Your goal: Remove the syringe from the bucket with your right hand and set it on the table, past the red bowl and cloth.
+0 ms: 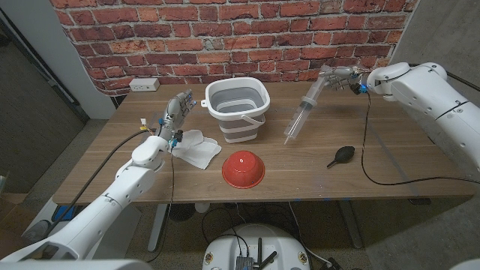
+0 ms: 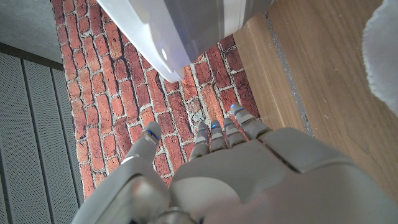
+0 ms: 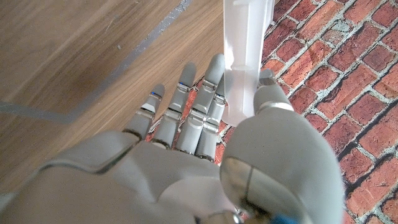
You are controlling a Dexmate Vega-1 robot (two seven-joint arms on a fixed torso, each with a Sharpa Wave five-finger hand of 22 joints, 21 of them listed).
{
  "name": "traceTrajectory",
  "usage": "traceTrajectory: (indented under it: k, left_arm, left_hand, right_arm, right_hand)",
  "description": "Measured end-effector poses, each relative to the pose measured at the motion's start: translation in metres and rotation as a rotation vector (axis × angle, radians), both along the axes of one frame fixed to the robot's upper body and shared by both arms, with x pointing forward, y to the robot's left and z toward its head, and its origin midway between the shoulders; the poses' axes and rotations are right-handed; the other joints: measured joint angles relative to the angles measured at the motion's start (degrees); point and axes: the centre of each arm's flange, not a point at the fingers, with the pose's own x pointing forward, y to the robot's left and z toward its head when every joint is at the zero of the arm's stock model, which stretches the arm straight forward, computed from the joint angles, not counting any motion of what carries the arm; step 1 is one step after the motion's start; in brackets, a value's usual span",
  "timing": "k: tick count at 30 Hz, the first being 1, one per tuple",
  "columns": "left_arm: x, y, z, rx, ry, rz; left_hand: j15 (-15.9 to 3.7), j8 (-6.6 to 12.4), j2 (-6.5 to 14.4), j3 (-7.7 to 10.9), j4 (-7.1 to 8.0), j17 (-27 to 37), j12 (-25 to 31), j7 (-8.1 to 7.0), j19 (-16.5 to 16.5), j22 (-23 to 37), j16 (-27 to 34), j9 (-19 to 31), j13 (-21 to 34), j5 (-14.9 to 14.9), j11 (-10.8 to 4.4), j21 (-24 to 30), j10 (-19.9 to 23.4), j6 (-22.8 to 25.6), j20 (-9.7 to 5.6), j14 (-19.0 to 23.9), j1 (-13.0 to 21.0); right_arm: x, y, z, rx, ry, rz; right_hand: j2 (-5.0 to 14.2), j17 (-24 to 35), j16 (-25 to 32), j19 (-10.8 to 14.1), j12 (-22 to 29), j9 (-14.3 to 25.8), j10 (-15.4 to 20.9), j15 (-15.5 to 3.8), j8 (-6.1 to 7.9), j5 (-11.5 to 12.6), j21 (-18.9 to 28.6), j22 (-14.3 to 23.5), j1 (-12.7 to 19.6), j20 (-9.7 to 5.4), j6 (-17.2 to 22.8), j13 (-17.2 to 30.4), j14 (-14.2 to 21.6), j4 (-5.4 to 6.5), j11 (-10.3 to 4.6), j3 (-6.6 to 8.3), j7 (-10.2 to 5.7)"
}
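From the head camera, the syringe (image 1: 301, 114) is seen gripped by the right hand (image 1: 335, 76), hanging tilted above the table (image 1: 390, 161), right of the bucket (image 1: 237, 109). Beside the cloth (image 1: 196, 147), the left hand (image 1: 174, 114) is held empty, fingers apart. At the right wrist, the syringe (image 3: 245, 50) is pinched between thumb and fingers (image 3: 210, 93).

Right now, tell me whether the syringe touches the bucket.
Apart. The head view shows the syringe, held by the right hand, hanging over bare table well clear of the bucket.

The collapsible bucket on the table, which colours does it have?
White collapsible bucket with a grey folding band, clearest in the head view.
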Motion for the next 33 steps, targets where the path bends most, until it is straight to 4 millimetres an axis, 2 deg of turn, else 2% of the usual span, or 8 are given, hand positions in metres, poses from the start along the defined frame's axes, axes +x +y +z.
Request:
traceTrajectory:
  k: [7,9,22,28,33]
  left_arm:
    - [-0.002,0.000,-0.002,-0.002,0.000,0.001]
    - [-0.002,0.000,-0.002,-0.003,-0.001,0.001]
    - [-0.004,-0.001,-0.006,-0.011,0.001,0.002]
    - [-0.005,-0.002,-0.007,-0.014,0.001,0.003]
    - [-0.006,-0.002,-0.007,-0.017,0.000,0.006]
  left_hand:
    - [0.00,0.00,0.0,0.00,0.00,-0.2,0.0,0.00,0.0,0.0,0.0,0.0,0.0,0.0,0.00,0.0,0.0,0.0,0.00,0.0,0.0]
    - [0.00,0.00,0.0,0.00,0.00,-0.2,0.0,0.00,0.0,0.0,0.0,0.0,0.0,0.0,0.00,0.0,0.0,0.0,0.00,0.0,0.0]
    - [0.00,0.00,0.0,0.00,0.00,0.0,0.0,0.00,0.0,0.0,0.0,0.0,0.0,0.0,0.00,0.0,0.0,0.0,0.00,0.0,0.0]
    - [0.00,0.00,0.0,0.00,0.00,0.0,0.0,-0.30,0.0,0.0,0.0,0.0,0.0,0.0,0.00,0.0,0.0,0.3,0.00,0.0,0.0]
    - [0.00,0.00,0.0,0.00,0.00,0.0,0.0,-0.30,0.0,0.0,0.0,0.0,0.0,0.0,0.00,0.0,0.0,0.3,0.00,0.0,0.0]
  right_arm:
    - [0.002,0.004,-0.003,-0.002,0.005,0.020]
    - [0.006,0.006,-0.012,-0.003,0.022,0.027]
    - [0.015,0.012,-0.027,-0.018,0.043,0.067]
    - [0.019,0.014,-0.032,-0.023,0.043,0.085]
    - [0.027,0.016,-0.045,-0.034,0.059,0.105]
  right_hand:
    - [0.00,0.2,0.0,0.0,0.0,0.0,0.0,0.00,0.00,0.0,0.0,0.0,0.0,0.00,0.0,0.0,0.0,-0.04,0.00,-0.05,0.01]
    - [0.00,0.3,-0.2,0.0,0.0,0.0,0.0,0.00,0.00,0.0,0.0,0.0,0.0,0.00,0.0,0.0,0.0,-0.05,0.00,-0.05,0.03]
    - [-0.01,0.3,-0.4,0.4,-0.4,0.0,0.0,0.00,-0.02,0.0,0.0,0.0,0.0,-0.42,-0.6,0.2,0.0,0.11,-0.02,0.10,-0.09]
    - [0.00,0.5,-0.7,0.1,-0.4,0.0,-0.4,0.27,-0.03,0.2,0.0,0.0,0.0,-0.71,-1.2,0.2,-0.8,0.11,-0.44,0.10,-0.17]
    - [0.00,0.8,-0.7,0.1,-0.9,0.0,-0.8,0.28,-0.03,0.2,0.0,0.0,0.0,-0.73,-1.9,0.1,-1.6,0.11,-0.75,0.10,-0.19]
